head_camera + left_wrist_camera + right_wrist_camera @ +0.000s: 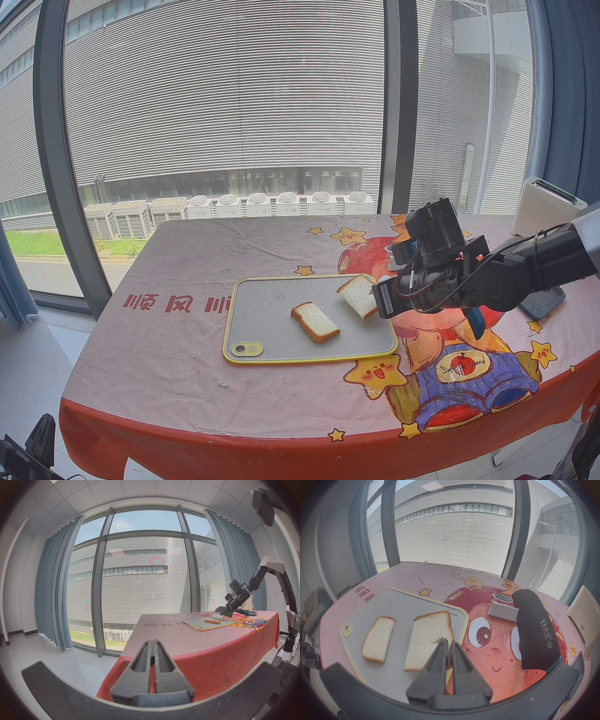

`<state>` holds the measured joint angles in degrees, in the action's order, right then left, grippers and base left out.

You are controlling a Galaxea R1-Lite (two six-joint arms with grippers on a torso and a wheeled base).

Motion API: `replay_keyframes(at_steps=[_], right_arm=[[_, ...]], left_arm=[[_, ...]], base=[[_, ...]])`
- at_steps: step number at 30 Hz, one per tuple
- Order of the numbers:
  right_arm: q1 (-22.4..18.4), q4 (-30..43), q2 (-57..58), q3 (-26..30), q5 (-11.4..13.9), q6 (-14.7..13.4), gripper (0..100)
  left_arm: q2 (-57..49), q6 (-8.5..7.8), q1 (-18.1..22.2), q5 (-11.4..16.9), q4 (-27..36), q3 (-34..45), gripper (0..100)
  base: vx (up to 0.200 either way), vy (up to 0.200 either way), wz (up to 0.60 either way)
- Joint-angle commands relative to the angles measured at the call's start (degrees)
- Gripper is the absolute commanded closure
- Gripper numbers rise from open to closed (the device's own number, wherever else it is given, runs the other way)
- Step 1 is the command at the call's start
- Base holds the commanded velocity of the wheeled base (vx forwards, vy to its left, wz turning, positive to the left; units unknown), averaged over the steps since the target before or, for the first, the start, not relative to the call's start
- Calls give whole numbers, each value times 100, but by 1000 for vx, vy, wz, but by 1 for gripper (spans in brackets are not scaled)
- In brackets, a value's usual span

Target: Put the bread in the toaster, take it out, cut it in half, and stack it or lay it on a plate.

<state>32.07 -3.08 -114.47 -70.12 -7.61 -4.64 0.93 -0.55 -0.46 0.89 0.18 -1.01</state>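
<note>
Two halves of a bread slice are on the grey, yellow-rimmed cutting board (pixel 269 325). The left half (pixel 315 321) (pixel 378 638) lies flat near the board's middle. At the board's right edge is the right half (pixel 357 295) (pixel 426 639), with my right gripper (pixel 375 301) (pixel 448 643) shut on its near corner. The white toaster (pixel 545 204) stands at the table's far right. Off the table, low and to the left of it, my left gripper (pixel 152 645) is shut with nothing in it.
A black-bladed knife (pixel 535 633) lies on the tablecloth right of the board, with a small pale block (pixel 503 611) beside it. A dark flat tray (pixel 542 302) sits in front of the toaster. The left part of the table (pixel 169 350) is bare cloth.
</note>
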Motion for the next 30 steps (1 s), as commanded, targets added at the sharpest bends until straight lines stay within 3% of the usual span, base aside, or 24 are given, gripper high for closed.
replay_keyframes(at_steps=[1, 9, 19, 30], right_arm=[[9, -17, 250, 34, -22, -19, 100], [18, -34, 601, 183, -13, -116, 100], [317, -61, 1304, 737, 40, -142, 100], [326, -131, 1990, 1299, 84, -142, 100]], left_arm=[[-93, 2, 2, -1, -1, 101, 100], [-93, 2, 2, -1, -1, 101, 100], [-93, 2, 2, -1, -1, 101, 100], [-93, 2, 2, -1, -9, 101, 100]], base=[[0, 0, 0], [0, 0, 0], [0, 0, 0], [0, 0, 0]])
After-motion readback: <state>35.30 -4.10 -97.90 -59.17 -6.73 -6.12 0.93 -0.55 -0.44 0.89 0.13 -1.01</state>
